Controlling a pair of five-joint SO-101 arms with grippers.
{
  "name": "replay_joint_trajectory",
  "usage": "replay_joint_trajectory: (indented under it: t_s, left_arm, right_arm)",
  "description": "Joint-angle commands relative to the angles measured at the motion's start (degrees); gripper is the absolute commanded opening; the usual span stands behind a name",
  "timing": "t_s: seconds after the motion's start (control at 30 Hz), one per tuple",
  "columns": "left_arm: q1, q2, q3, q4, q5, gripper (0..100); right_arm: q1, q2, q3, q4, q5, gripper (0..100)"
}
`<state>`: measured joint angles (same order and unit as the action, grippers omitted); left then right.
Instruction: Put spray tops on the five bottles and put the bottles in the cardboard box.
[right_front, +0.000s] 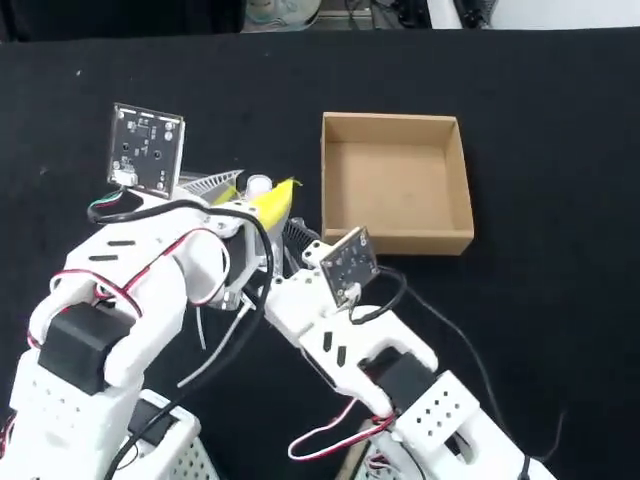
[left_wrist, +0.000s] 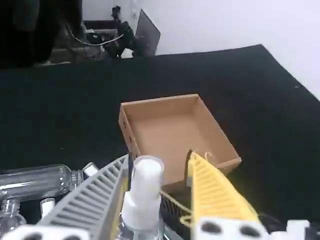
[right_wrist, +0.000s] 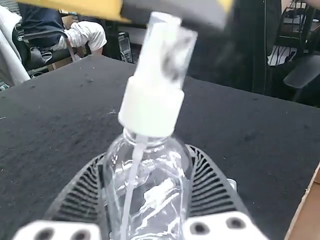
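A clear bottle (right_wrist: 145, 195) stands upright with my right gripper (right_wrist: 145, 162) shut on its body between black ribbed fingers (right_wrist: 210, 185). A white spray top (right_wrist: 155, 90) sits on its neck. My left gripper (left_wrist: 159, 159) straddles that spray top (left_wrist: 145, 185) from above. Its grey finger (left_wrist: 95, 195) lies against the top, while the yellow finger (left_wrist: 215, 195) stands a little off it. In the high view this gripper (right_front: 262, 182) is just left of the cardboard box (right_front: 395, 180), which holds nothing.
Beside the held bottle, a clear bottle without a top (left_wrist: 35, 182) lies on the black cloth, with another bottle (left_wrist: 10, 215) and a small white part (left_wrist: 47, 205) near it. The box (left_wrist: 175, 135) lies just beyond the left gripper. Cables trail under the arms.
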<state>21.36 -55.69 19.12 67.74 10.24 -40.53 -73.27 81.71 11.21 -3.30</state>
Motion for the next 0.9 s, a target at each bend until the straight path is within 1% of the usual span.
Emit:
replay_joint_trajectory:
  t_s: [0.0,0.13,0.23,0.33,0.4,0.47,0.53,0.63,0.73,0.87]
  left_arm:
    - [0.6,-0.7,-6.0,3.3,-2.6,19]
    - [-2.3,-0.7,-8.8,5.7,-3.4,19]
    - [-4.5,-0.7,-8.0,5.1,-3.4,19]
    - [-8.5,-0.6,-7.5,-0.2,-3.2,19]
    - [-9.5,-0.4,-8.0,-4.4,-3.0,19]
    - [-8.8,0.1,-8.0,-7.6,-3.0,19]
    - [-6.8,0.4,-7.3,-9.0,-3.3,19]
    - [-4.8,2.9,-5.7,-7.7,-5.2,19]
    - [-4.4,4.6,-4.9,-3.8,-10.5,19]
    - [-4.7,3.3,-6.3,1.7,-13.9,19]
  right_arm:
    - [-0.4,-1.5,-0.7,-1.7,-0.1,1.1]
    - [-0.4,-1.5,-0.6,-1.7,-0.1,1.1]
    - [-0.4,-1.5,-0.6,-1.7,-0.1,1.1]
    - [-0.4,-1.5,-0.6,-1.7,-0.1,1.1]
    - [-0.4,-1.5,-0.6,-1.7,-0.1,1.1]
    - [-0.4,-1.5,-0.6,-1.7,-0.1,1.1]
    - [-0.4,-1.5,-0.6,-1.7,-0.1,1.1]
    - [-0.4,-1.5,-0.5,-1.7,-0.1,1.1]
    - [-0.4,-1.5,-0.5,-1.7,-0.1,1.1]
    - [-0.4,-1.5,-0.5,-1.7,-0.1,1.1]
